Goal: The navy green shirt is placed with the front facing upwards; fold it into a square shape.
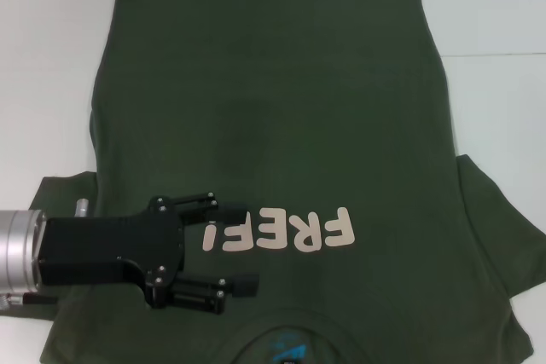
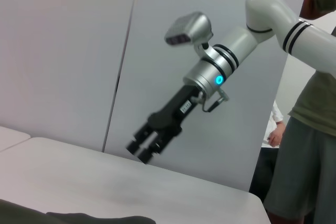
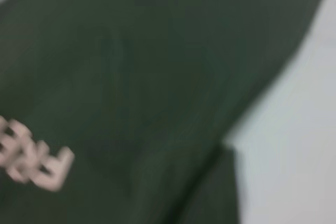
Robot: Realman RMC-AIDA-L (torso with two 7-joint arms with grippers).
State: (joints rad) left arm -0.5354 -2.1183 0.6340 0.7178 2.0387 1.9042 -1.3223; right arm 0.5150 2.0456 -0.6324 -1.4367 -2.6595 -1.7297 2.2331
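The navy green shirt (image 1: 273, 108) lies flat on the white table (image 1: 495, 14), front up, with its cream letters (image 1: 290, 232) and collar (image 1: 286, 347) at the near side and its hem at the far side. My left gripper (image 1: 249, 246) hovers open over the shirt's near left part, its fingertips beside the end of the lettering, with nothing between them. In the left wrist view my right gripper (image 2: 143, 149) hangs raised in the air above the table, apart from the cloth. The right wrist view looks down on the shirt (image 3: 147, 77) and its letters (image 3: 34, 163).
One sleeve (image 1: 64, 189) spreads out at the near left and the other (image 1: 503, 228) at the near right. Bare table (image 2: 131, 192) runs beyond the hem and along both sides. A person (image 2: 310, 129) stands past the table's far corner.
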